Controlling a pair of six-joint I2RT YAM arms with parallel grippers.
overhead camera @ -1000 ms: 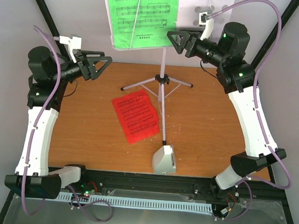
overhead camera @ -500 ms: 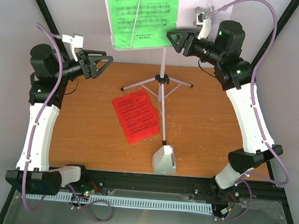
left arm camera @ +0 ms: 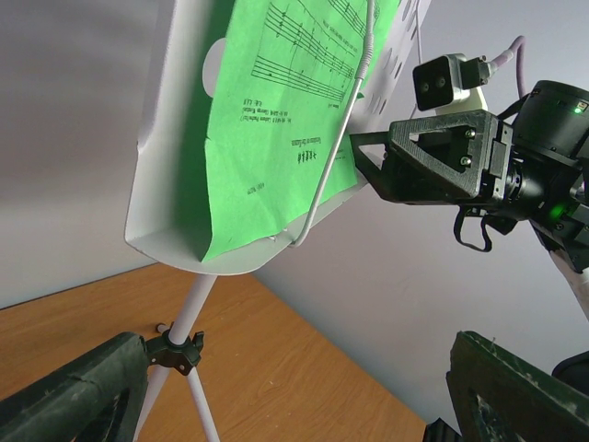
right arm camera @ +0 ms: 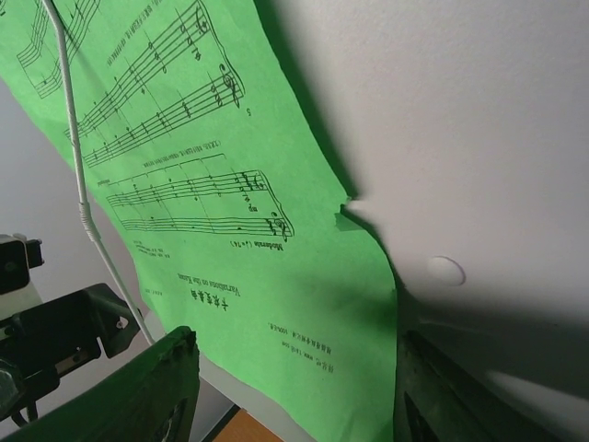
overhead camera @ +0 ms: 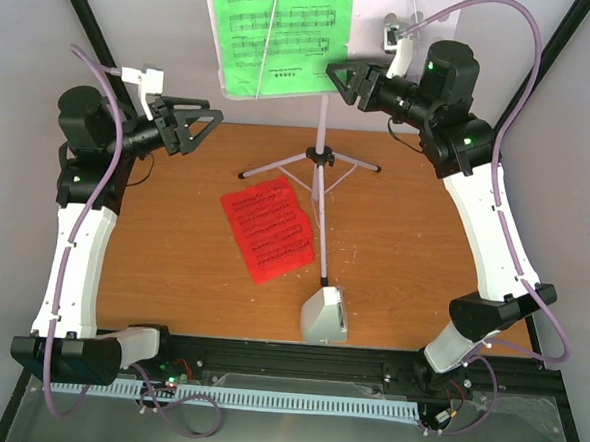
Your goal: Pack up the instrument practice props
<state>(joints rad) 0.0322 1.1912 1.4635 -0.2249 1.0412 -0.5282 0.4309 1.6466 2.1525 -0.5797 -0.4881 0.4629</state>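
Crossing the green sheet (overhead camera: 307, 31), a wire arm (overhead camera: 269, 39) hugs the stand (overhead camera: 372, 20).

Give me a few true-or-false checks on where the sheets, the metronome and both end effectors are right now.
1. The green sheet sits on the music stand. True.
2. The red sheet is on the stand too. False: it lies flat on the table.
3. The left end effector holds the metronome. False: it is open and empty, off to the side of the stand, and the metronome stands on the table near the front edge.
4. The right end effector is at the green sheet's lower corner, jaws apart. True.
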